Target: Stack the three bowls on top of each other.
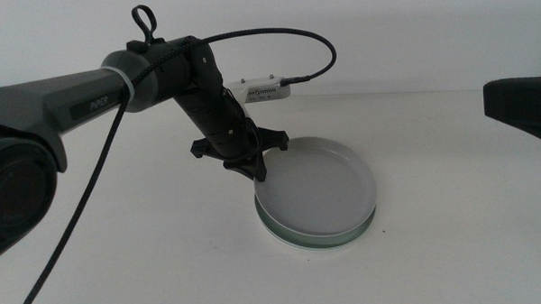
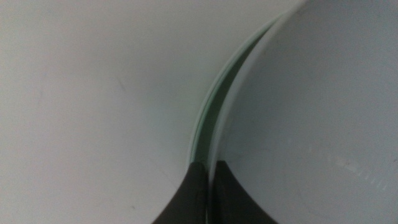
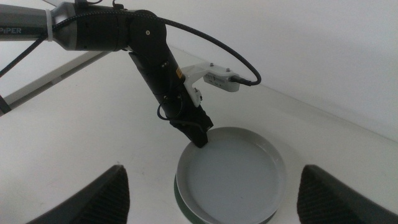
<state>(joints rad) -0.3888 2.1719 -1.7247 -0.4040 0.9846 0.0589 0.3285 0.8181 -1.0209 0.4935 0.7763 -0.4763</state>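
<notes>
A light grey-blue bowl lies on top of a pale mint green bowl at the table's middle; the green rim shows just outside the upper bowl. I make out only these two of the three bowls; the other is hidden or out of view. My left gripper comes down from the left and is shut on the upper bowl's left rim, one jaw inside and one outside. The right wrist view shows it at that rim too. My right gripper hangs open high up, well to the right of the stack.
A small white camera box with a black looping cable sits on the left wrist above the bowls. The right arm shows as a dark block at the picture's right edge. White table runs all around the stack.
</notes>
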